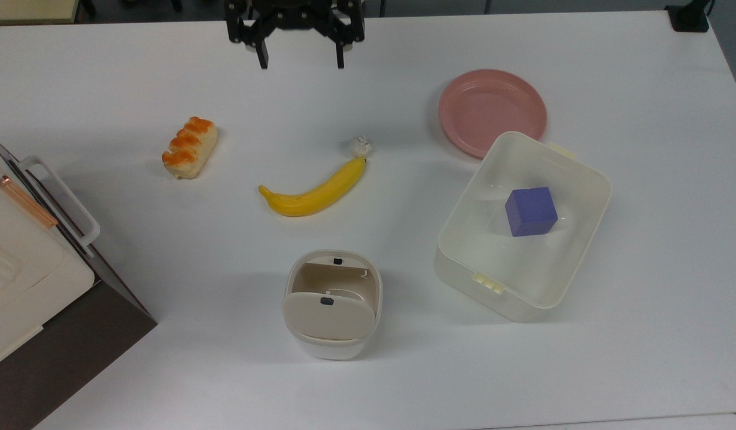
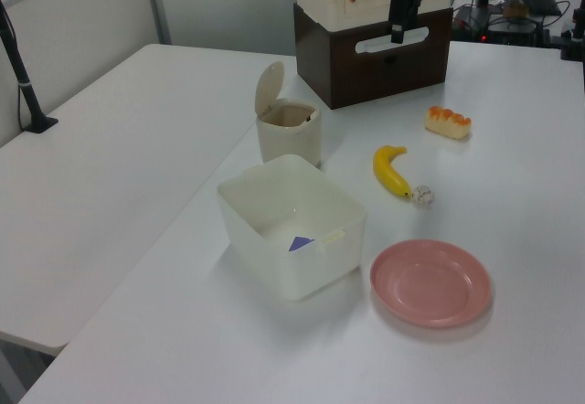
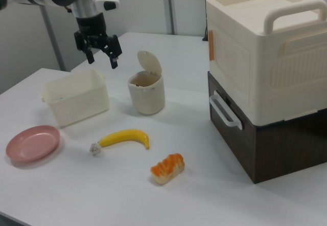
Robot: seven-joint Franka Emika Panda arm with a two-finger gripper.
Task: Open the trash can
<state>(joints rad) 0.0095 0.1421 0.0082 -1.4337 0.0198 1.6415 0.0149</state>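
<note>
While the gripper (image 1: 299, 60) hangs wide and empty, well apart, the trash can (image 1: 332, 310) stands lid-up: task apparently complete.

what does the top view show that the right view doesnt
Top view: looks down into the translucent white rectangular tub at the purple cube, and into the small white plastic trash can.
Right view: side-on, the can's beige flip lid stands upright, beside the tall cream handled box on its brown base.
Both: the yellow banana, pink round plate and open black gripper.
</note>
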